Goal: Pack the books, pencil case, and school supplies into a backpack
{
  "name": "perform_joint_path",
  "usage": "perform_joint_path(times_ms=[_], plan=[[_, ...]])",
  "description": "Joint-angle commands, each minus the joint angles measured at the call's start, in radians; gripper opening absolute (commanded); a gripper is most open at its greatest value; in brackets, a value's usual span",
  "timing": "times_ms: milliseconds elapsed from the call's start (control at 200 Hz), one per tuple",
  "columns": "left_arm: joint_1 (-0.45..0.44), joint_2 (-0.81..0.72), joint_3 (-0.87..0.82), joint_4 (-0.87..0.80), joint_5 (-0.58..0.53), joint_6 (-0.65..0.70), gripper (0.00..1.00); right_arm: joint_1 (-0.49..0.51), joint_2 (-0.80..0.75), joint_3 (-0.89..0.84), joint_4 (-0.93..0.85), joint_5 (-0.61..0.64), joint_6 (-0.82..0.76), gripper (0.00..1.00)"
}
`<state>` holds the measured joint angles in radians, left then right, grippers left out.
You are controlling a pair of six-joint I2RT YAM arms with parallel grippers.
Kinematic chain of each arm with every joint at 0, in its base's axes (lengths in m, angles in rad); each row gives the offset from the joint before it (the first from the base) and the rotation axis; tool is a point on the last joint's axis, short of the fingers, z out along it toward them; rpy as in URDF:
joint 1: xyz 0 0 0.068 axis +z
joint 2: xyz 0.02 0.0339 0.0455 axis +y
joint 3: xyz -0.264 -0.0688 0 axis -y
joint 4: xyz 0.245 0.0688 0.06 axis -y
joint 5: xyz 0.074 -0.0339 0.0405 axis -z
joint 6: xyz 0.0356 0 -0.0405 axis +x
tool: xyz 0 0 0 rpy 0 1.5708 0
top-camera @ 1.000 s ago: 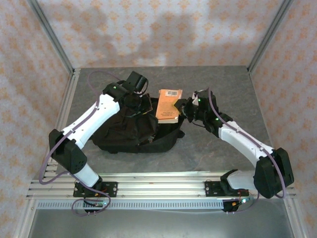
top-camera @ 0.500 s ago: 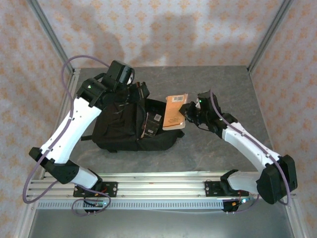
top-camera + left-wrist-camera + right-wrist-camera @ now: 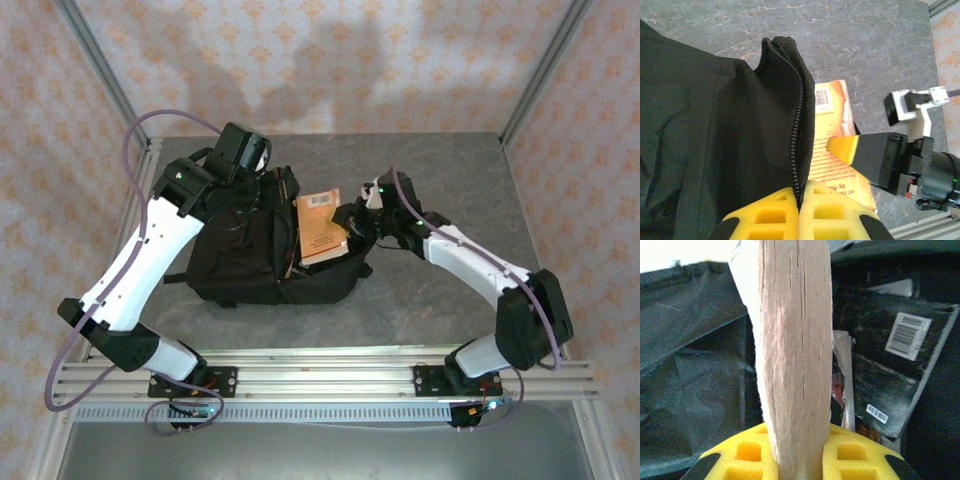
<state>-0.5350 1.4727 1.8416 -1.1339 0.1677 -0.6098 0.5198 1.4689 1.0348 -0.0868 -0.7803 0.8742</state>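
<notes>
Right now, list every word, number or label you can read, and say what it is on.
Nothing reads clearly.
On the orange book: barcode label and printed lines, too blurred.
On the black book inside the backpack: white barcode label and smaller barcode sticker, digits too small.

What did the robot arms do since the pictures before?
The right gripper, shut on the orange paperback book, carried it left, over the opening of the black fabric backpack. The left gripper raised the zip edge and still pinches it. The backpack itself stayed put.
</notes>
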Motion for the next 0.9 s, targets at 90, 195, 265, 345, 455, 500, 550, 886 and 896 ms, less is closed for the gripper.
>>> perform_joint_path(times_ms=[90, 195, 265, 345, 455, 500, 550, 886, 896], plan=[[0.001, -0.018, 0.049, 0.082, 0.004, 0.033, 0.00, 0.028, 0.079, 0.038, 0.138, -0.105, 0.044, 0.00], [0.000, -0.017, 0.057, 0.085, 0.004, 0.035, 0.00, 0.046, 0.101, 0.045, 0.140, -0.114, 0.034, 0.00], [0.000, -0.017, 0.057, 0.094, 0.019, 0.037, 0.00, 0.057, 0.115, 0.049, 0.139, -0.113, 0.024, 0.00], [0.000, -0.011, 0.062, 0.102, 0.051, 0.042, 0.00, 0.067, 0.141, 0.064, 0.141, -0.108, 0.019, 0.00], [0.000, -0.007, 0.072, 0.096, 0.081, 0.056, 0.00, 0.075, 0.186, 0.099, 0.152, -0.106, 0.020, 0.00], [0.001, -0.011, 0.065, 0.102, 0.088, 0.059, 0.00, 0.075, 0.205, 0.116, 0.156, -0.102, 0.023, 0.00], [0.000, -0.017, 0.053, 0.111, 0.087, 0.060, 0.00, 0.078, 0.225, 0.133, 0.167, -0.095, 0.033, 0.00], [0.002, 0.007, 0.067, 0.148, 0.089, 0.051, 0.00, 0.190, 0.350, 0.175, 0.339, 0.086, 0.186, 0.00], [0.003, 0.009, 0.069, 0.150, 0.090, 0.050, 0.00, 0.195, 0.355, 0.175, 0.350, 0.093, 0.192, 0.00]])
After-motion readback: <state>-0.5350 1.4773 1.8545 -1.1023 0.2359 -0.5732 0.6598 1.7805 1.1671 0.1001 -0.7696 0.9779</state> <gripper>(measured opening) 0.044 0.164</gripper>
